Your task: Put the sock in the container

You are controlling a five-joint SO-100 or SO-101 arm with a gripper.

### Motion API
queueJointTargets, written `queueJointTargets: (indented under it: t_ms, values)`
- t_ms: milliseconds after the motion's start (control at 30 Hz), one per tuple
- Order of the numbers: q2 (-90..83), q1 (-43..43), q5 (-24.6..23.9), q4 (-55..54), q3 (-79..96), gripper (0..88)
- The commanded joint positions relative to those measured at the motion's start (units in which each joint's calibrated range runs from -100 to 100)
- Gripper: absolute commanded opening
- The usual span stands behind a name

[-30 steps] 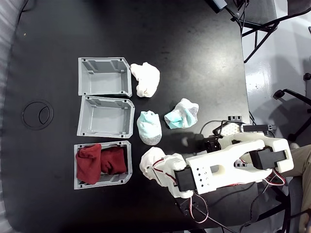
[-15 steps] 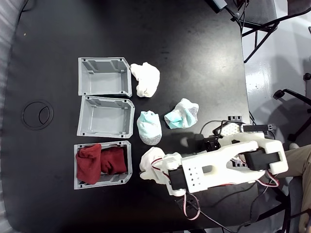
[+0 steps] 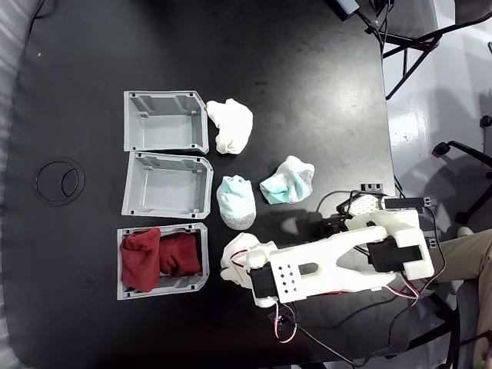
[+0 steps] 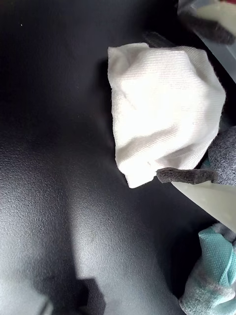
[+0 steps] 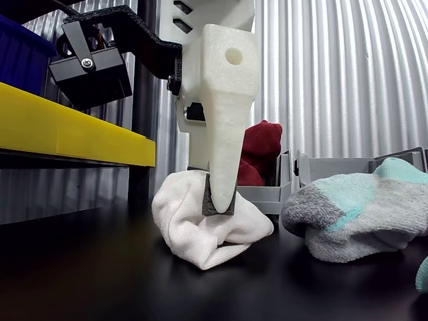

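Sock, plain white, bunched into a rounded lump [image 3: 237, 257], lay on the black tabletop [image 3: 307, 92] just right of the nearest grey ribbed plastic bin [image 3: 201, 270] in the fixed view; that bin held dark red cloth [image 3: 157, 257]. White 3D-printed arm's gripper [image 5: 214, 200] was down over the sock, w/ one foam-padded fingertip [image 5: 219, 200] pressed on its top in the other view. In the wrist view the dark foam pad [image 4: 187, 174] touched the sock's edge [image 4: 162, 108], w/ the sock between that pad and the other finger at the top right. Fingers stood apart, straddling the sock, not clamped on it.

Two more grey bins sat in a column: middle one [image 3: 132, 184] and the far container [image 3: 129, 121]. A longer folded white sock [image 3: 231, 124] lay beside the far container. Mint-green and grey sock [image 3: 237, 201] sat near the middle bin, another mint/grey sock [image 3: 287, 181] to its right. Cables [image 3: 323, 342] trailed near the arm's base.
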Motion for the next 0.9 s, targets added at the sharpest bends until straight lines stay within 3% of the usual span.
queueJointTargets:
  t_ms: [0, 433, 633, 867]
  values:
    - [0.06, 0.27, 0.27, 2.16, -2.35, 32.5]
    - [-0.77, 0.27, 0.21, 2.84, -2.53, 1.3]
    - [-0.94, 0.51, -0.25, 4.21, -5.14, 1.4]
    - [-4.96, 4.99, -0.31, 10.61, -19.66, 1.4]
